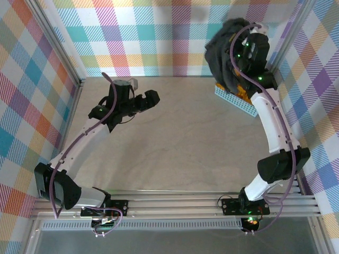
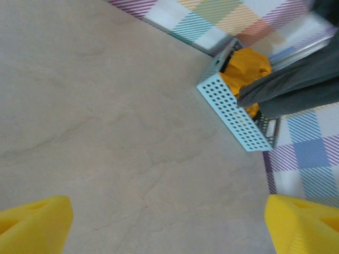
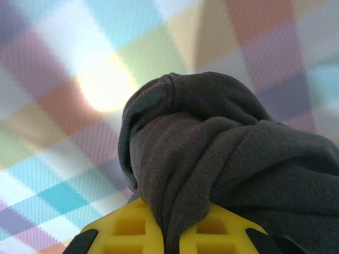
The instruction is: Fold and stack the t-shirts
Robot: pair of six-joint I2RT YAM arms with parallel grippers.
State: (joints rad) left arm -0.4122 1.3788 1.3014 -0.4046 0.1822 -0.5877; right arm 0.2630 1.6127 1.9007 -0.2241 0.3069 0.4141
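The left gripper (image 2: 168, 227) has its fingers spread wide over the table (image 2: 106, 132). Far ahead of them, a blue basket (image 2: 233, 114) holds a yellow shirt (image 2: 246, 66). The right gripper (image 3: 170, 235) pinches a dark shirt (image 3: 212, 153), bunched just beyond its fingertips.

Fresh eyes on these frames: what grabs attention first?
The bunched dark charcoal cloth t-shirt stands out most, clamped in the right gripper and held up above the light blue perforated plastic basket at the table's far right corner. A mustard-yellow cloth t-shirt sits crumpled inside that basket. The left gripper hangs open over bare tabletop, holding nothing.
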